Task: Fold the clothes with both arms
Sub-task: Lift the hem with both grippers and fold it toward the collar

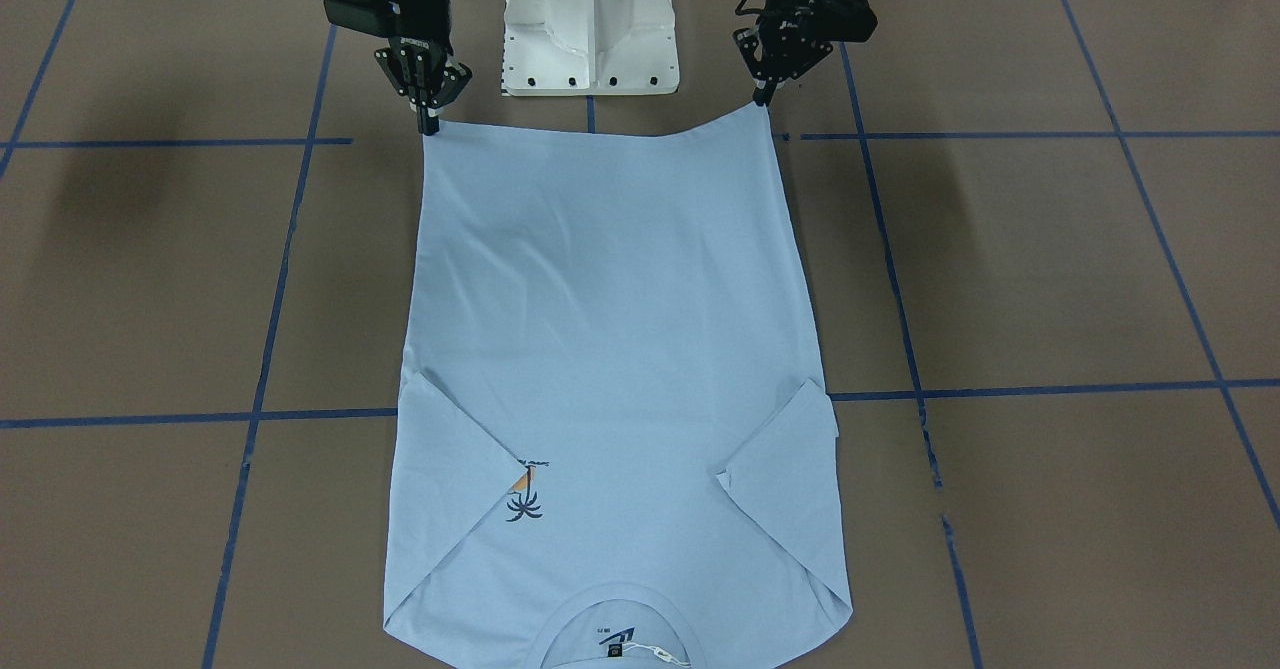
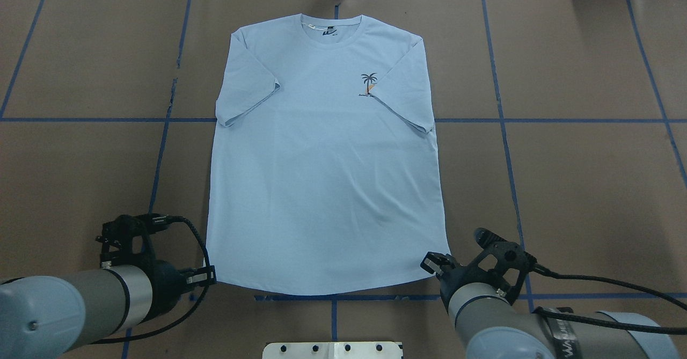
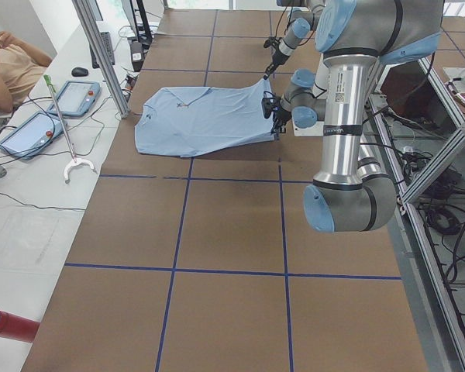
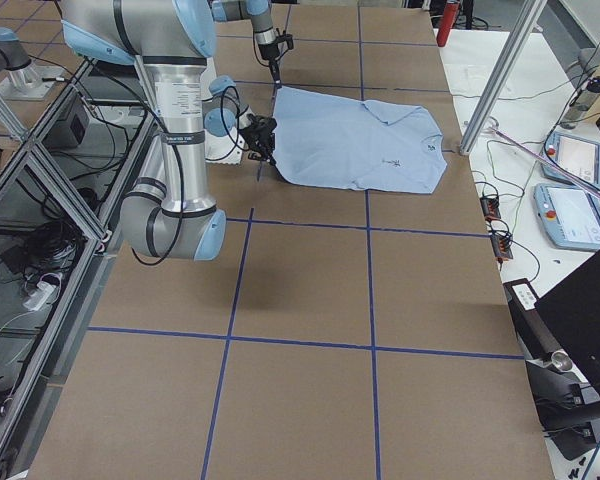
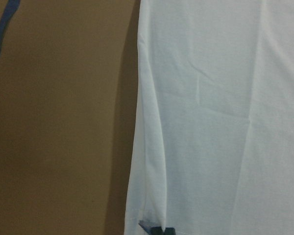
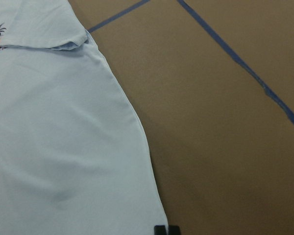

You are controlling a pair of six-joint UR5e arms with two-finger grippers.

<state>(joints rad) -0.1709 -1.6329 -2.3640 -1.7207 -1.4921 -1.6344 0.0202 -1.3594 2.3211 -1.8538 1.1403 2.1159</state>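
— Claw grips: how are they reported?

— The left claw (image 1: 765,99) is seen pinched on one hem corner of the light-blue T-shirt (image 1: 610,329), and the right claw (image 1: 428,127) on the other.

— Where is the T-shirt laid?

— It is spread on the brown surface (image 1: 1050,269), which is crossed by blue tape lines (image 1: 1000,135). The hem is turned toward the white pedestal (image 1: 590,19) and the collar (image 1: 620,597) away from it. Both sleeves (image 1: 455,449) are folded inward, and the palm-tree print (image 1: 525,501) is partly covered by one.

The T-shirt (image 2: 322,176) is pale light blue with a small orange-and-dark palm-tree print (image 2: 368,83). The desk (image 2: 579,187) is brown, gridded with blue tape lines (image 2: 536,120).
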